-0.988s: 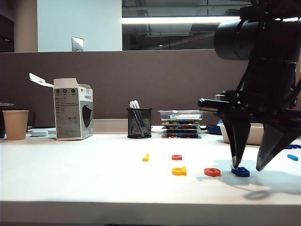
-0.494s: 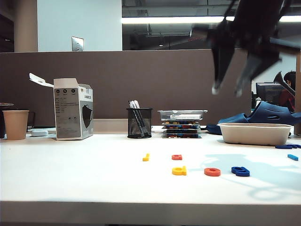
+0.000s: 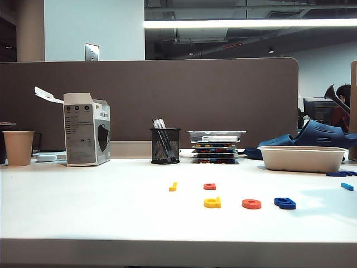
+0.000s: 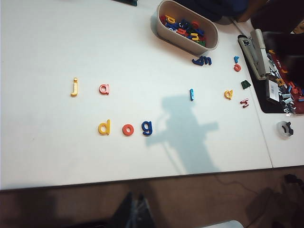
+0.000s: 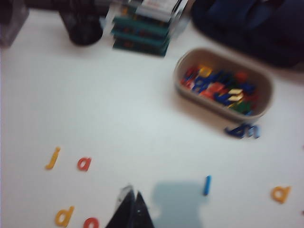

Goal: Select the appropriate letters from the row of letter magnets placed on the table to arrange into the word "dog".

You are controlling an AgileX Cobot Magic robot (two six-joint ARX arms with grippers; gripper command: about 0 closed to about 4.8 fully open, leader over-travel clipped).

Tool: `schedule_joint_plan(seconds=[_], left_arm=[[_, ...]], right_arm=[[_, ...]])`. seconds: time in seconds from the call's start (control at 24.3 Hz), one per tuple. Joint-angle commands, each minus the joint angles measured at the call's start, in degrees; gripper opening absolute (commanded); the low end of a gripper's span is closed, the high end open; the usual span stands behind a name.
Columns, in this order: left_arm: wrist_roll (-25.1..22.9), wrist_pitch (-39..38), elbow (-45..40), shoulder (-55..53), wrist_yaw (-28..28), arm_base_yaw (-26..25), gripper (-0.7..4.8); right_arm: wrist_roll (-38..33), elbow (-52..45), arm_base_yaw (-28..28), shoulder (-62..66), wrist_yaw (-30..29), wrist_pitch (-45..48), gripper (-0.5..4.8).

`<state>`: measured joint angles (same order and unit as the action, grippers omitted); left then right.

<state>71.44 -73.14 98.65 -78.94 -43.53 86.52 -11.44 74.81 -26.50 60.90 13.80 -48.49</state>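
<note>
Now yellow "d" (image 5: pixel 64 216) lies well below the closed right end effector (image 5: pixel 131 209).

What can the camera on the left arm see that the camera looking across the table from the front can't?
Only the left wrist view, looking down, shows the letters' shapes: yellow d, red o and blue g spelling "dog", the loose letters inside the beige tub, and the shut left gripper hanging off the table's near edge.

Only the exterior view shows the paper cup, the white carton and the partition.

Both share the white table, the three placed letters and the yellow j. Neither shows the right gripper.
</note>
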Motion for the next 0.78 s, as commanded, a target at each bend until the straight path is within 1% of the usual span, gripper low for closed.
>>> schedule_joint_plan(seconds=[0.04, 0.16, 0.21, 0.25, 0.33, 0.54, 0.62, 0.66, 0.7, 0.74, 0.78], left_arm=[[-0.3, 0.8, 0.1, 0.1, -0.3, 0.0, -0.06], [-0.3, 2.6, 0.1, 0.1, -0.3, 0.0, -0.05], [-0.3, 2.6, 0.1, 0.1, -0.3, 0.0, -0.05], [-0.3, 3.1, 0.1, 0.1, -0.3, 0.0, -0.06], [-0.3, 3.6, 0.1, 0.1, -0.2, 0.0, -0.05], [-0.3, 3.6, 0.1, 0.1, -0.3, 0.0, -0.05], [-0.9, 3.8, 0.1, 0.1, -0.3, 0.0, -0.05], [-2.8, 3.8, 0.2, 0.1, 0.1, -0.4, -0.05], [-5.9, 3.5, 0.2, 0.3, -0.1, -0.7, -0.05], [-11.4, 3.5, 0.2, 0.8, -0.2, -1.6, -0.05], [-13.3, 3.7, 0.2, 1.0, -0.1, -2.0, -0.05]], right_arm=[[2.3, 0.4, 0.0, -4.3, 3.3, 0.5, -0.07], [2.9, 0.4, 0.1, -11.0, 4.1, 0.4, -0.07], [2.9, 0.4, 0.1, -12.3, 5.6, 0.5, -0.08], [3.0, 0.4, 0.1, -14.6, 8.7, 0.4, -0.08], [3.4, 0.4, 0.2, -17.3, 10.8, 0.2, -0.07], [6.2, 0.3, 0.9, -23.3, 13.4, -3.4, -0.07], [6.3, 0.3, 0.9, -25.4, 13.3, -4.6, -0.07], [6.8, 0.3, 0.9, -25.9, 13.3, -4.9, -0.07], [7.1, 0.3, 0.9, -26.8, 13.3, -5.2, -0.08], [7.2, 0.3, 0.9, -27.5, 13.4, -5.4, -0.07], [7.3, 0.3, 0.9, -27.9, 13.4, -5.6, -0.08]])
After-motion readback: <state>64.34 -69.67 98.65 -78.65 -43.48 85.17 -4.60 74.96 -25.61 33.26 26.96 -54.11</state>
